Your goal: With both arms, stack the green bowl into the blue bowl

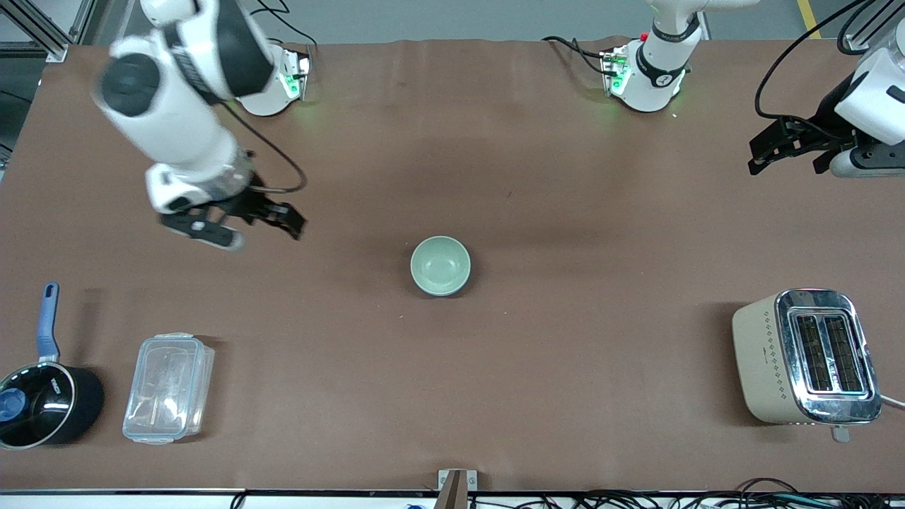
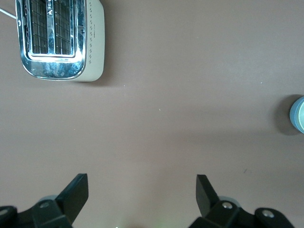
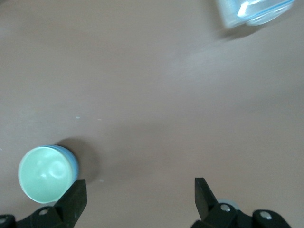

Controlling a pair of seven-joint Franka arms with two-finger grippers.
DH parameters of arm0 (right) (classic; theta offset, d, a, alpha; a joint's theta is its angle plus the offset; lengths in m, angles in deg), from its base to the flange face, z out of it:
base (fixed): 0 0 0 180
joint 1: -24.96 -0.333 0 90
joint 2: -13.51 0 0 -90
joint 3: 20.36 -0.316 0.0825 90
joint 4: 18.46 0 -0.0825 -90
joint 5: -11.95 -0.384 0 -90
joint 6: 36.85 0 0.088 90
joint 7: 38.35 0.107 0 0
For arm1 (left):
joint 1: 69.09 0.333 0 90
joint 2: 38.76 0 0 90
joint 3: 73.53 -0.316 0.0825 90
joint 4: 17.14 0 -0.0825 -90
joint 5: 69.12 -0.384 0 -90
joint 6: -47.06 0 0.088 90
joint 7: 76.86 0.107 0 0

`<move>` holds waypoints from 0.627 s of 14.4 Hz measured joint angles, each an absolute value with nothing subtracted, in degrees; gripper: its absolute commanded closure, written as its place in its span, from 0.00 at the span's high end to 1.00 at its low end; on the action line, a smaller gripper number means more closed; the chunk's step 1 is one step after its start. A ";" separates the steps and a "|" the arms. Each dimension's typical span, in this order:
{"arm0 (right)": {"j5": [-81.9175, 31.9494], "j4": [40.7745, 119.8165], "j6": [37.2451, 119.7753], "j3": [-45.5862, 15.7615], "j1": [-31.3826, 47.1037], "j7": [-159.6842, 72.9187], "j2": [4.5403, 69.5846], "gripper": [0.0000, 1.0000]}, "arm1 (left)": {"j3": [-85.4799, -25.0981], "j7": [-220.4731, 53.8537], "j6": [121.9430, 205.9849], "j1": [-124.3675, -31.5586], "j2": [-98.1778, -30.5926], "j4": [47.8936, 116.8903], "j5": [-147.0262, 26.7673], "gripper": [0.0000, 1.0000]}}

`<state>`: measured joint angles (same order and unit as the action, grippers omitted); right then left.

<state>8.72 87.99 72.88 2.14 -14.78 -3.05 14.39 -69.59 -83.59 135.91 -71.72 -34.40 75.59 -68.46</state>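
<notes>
Seeing the green bowl [image 1: 440, 265] nested in the blue bowl [image 1: 463, 285] near mid-table; only a sliver of blue rim and wall shows around the green one, clearer in the right wrist view [image 3: 72, 159]. We read the stack as upright, nothing touching it.

Right gripper [image 1: 265, 225] hangs above bare table, off toward the right arm's end from the bowls, fingers spread wide apart with nothing between them. Its wrist camera shows both fingers [image 3: 76, 199] over brown mat, with the bowls off beside one of them.

Left gripper [image 1: 760, 152] is parked up over the left arm's end of the table, well apart from the bowls, also spread and holding nothing; that arm waits. Its wrist view catches the toaster [image 2: 59, 38] and an edge of the bowls.

Elsewhere we have the toaster at the left arm's end, and a clear lidded container [image 1: 168, 387] just beside a black saucepan [image 1: 42, 403] at the right arm's end, both nearer the front camera than the bowls.
</notes>
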 measured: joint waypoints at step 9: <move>13.04 79.94 65.20 3.35 4.94 -31.58 8.11 1.00 | -67.77 -83.41 135.92 -70.02 -34.39 75.88 -67.92 1.00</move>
